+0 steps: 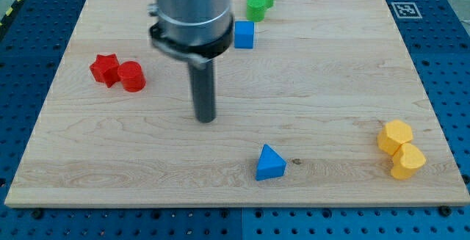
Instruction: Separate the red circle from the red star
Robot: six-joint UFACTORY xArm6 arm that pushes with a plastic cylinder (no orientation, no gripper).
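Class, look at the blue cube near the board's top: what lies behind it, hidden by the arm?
The arm's grey housing covers the blue cube's left edge; anything behind there is hidden. Green blocks and bare wooden board show elsewhere around it.

1. my tip point(205, 120) is resting on the wooden board point(330, 71), well to the view's right of the red pair.
2. the red star point(105, 69) is touching the red circle point(132, 76) on its right.
3. a blue triangle point(270, 163) is sitting below my tip, toward the view's right.
4. a blue cube point(244, 34) is lying near two green blocks point(258, 1).
5. two yellow blocks point(400, 148) are touching at the right edge.

A lab bench is showing here: a wooden board point(308, 86) is lying on a blue pegboard point(448, 20), with a printed marker point(405, 9) sitting beside the board's corner.
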